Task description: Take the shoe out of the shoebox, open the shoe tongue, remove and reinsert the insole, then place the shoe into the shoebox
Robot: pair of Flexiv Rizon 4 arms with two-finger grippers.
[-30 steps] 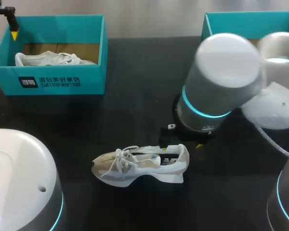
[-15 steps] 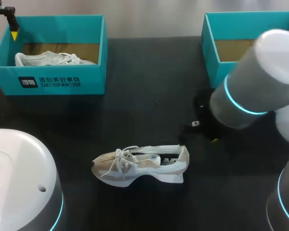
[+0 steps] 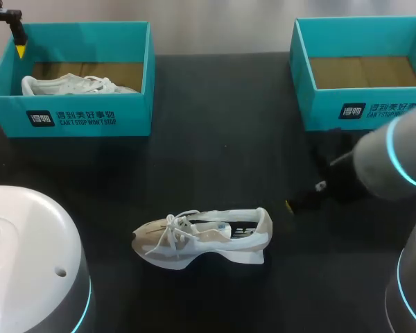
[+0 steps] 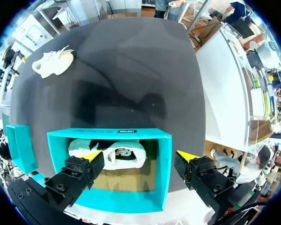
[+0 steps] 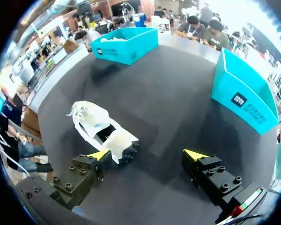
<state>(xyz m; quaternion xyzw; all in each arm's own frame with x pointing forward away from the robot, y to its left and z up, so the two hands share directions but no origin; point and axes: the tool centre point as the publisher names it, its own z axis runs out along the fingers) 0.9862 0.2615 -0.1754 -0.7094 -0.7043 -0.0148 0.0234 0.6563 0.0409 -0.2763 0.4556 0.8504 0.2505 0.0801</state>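
Observation:
A white and beige shoe point(image 3: 201, 239) lies on its sole on the black table, toe to the left, laces loose. My right gripper point(image 3: 301, 201) hovers open and empty just right of the heel, without touching it. In the right wrist view the shoe point(image 5: 100, 129) sits ahead of one finger of the right gripper point(image 5: 147, 153), heel nearest. My left gripper point(image 4: 139, 156) hangs open above the left teal shoebox point(image 4: 164, 173), which holds a second white shoe point(image 4: 126, 154). The left gripper point(image 3: 17, 38) shows at the box's far left corner.
The left shoebox point(image 3: 69, 121) stands at the back left and an empty teal shoebox point(image 3: 364, 107) at the back right, just behind my right arm. Bare black table lies between the boxes and around the loose shoe.
My right arm has pulled back to the right, away from the shoe's heel, uncovering the right shoebox. The shoe and the left arm have stayed put.

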